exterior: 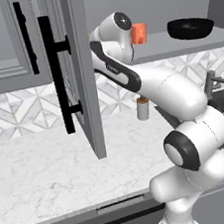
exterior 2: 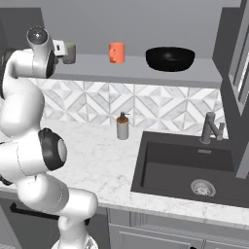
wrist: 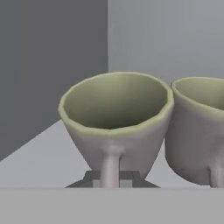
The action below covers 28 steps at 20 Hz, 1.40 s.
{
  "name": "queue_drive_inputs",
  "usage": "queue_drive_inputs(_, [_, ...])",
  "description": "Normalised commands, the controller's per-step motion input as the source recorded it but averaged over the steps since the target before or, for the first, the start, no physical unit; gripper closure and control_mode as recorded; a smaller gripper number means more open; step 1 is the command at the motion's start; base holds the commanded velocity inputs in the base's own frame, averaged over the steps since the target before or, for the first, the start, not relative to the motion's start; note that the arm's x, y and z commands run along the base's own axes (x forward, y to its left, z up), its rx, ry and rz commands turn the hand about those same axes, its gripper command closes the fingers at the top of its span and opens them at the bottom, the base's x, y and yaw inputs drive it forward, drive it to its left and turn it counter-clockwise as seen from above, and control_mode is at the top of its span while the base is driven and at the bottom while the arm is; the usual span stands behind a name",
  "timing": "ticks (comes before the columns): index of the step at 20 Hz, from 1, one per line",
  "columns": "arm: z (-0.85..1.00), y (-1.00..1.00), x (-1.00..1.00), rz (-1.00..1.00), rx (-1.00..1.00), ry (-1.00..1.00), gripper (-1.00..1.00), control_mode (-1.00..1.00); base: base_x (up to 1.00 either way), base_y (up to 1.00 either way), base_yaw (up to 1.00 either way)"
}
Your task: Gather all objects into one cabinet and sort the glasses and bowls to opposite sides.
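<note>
Pale grey and olive-green inside, the nearer cup (wrist: 114, 127) sits right in front of the hand on the cabinet shelf (exterior 2: 146, 73), its handle turned toward the camera, with a second pale grey cup (wrist: 199, 131) just beside it, the two rims touching or very nearly so. Further along the same shelf stand the orange cup (exterior 2: 116, 52) and, well apart from it at the sink end, the black bowl (exterior 2: 170, 58). The gripper (exterior 2: 62, 48) is up at the left end of the shelf, by the open cabinet door (exterior: 79, 73), close against the nearer cup; I cannot tell how far its jaws are parted or whether they have the cup. The worry from here is the crowding: any sideways pull or push on the nearer cup would likely shove its neighbour, which could tip or slide toward the shelf edge. The arm's elbow is also near the door, so a wide swing might knock it. Below, the soap dispenser (exterior 2: 122, 127) stands on the marble counter (exterior 2: 97, 160).
</note>
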Motion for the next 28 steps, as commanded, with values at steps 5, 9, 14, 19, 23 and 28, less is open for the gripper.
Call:
queue_drive_inputs(5, [-0.15,0.26,0.32,0.00,0.00,0.00,-1.00,-1.00,0.00,0.00,0.00])
queue_drive_inputs(9, [-0.06,0.06,0.14,0.00,0.01,0.00,-1.00,-1.00,0.00,0.00,0.00])
queue_drive_inputs(14, [0.02,-0.04,-0.01,0.00,0.05,0.00,-1.00,-1.00,0.00,0.00,0.00])
queue_drive_inputs(19, [0.24,-0.29,-0.26,-0.03,0.05,0.00,-1.00,-1.00,0.00,0.00,0.00])
queue_drive_inputs(23, [0.13,-0.54,-0.62,-0.07,0.02,0.00,-1.00,-1.00,0.00,0.00,0.00])
queue_drive_inputs(28, [0.00,-0.78,-0.85,-0.09,0.00,0.00,-1.00,-1.00,0.00,0.00,0.00])
